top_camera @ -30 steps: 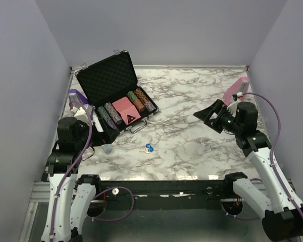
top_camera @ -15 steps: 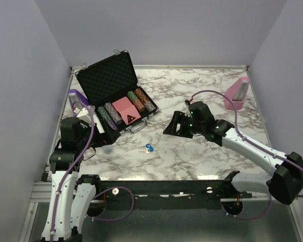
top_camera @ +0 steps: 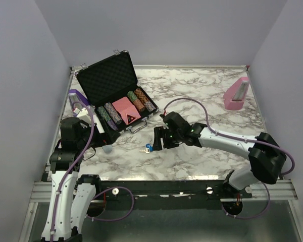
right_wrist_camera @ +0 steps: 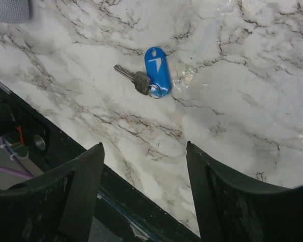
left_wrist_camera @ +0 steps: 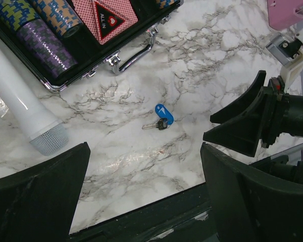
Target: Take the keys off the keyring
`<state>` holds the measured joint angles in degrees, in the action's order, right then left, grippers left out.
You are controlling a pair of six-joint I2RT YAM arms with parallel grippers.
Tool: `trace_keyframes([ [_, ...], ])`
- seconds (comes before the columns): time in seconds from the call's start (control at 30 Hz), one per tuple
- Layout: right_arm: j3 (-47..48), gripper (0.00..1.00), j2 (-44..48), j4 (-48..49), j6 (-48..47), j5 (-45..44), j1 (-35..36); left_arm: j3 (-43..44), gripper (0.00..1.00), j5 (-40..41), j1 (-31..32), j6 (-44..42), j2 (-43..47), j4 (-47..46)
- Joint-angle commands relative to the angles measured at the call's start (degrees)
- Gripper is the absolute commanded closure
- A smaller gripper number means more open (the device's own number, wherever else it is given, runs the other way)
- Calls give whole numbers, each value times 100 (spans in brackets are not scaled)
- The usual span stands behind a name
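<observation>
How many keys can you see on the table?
1. The silver key lies flat on the marble table near the front edge, joined to the blue tag. I see no other, though one could hide inside the chip case.

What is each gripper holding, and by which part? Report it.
Nothing is held. The key and keyring lie on the table, apart from the open right gripper and open left gripper.

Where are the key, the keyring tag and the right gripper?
key (right_wrist_camera: 130, 75): right wrist view, on the blade by the head.
keyring tag (right_wrist_camera: 158, 73): right wrist view, middle of the blue plastic.
right gripper (left_wrist_camera: 208, 128): left wrist view, gap between its fingertips.
</observation>
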<state>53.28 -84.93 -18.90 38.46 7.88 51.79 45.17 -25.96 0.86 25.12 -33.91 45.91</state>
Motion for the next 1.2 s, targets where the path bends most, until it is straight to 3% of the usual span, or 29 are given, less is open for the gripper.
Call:
trace_keyframes([
  [0.0, 314, 27, -269, 219, -997, 372, 24, -87, 1, 99, 1, 45, -10, -135],
  [0.2, 640, 34, -963, 413, -1349, 864, 24, -87, 1, 126, -7, 45, -37, -126],
  [0.47, 1062, 36, -1746, 510, -1534, 1207, 24, -87, 1, 126, -7, 54, -37, -126],
  [1.17, 1484, 37, -2397, 501, -1894, 1594, 24, -96, 1, 170, -7, 72, 16, -144],
])
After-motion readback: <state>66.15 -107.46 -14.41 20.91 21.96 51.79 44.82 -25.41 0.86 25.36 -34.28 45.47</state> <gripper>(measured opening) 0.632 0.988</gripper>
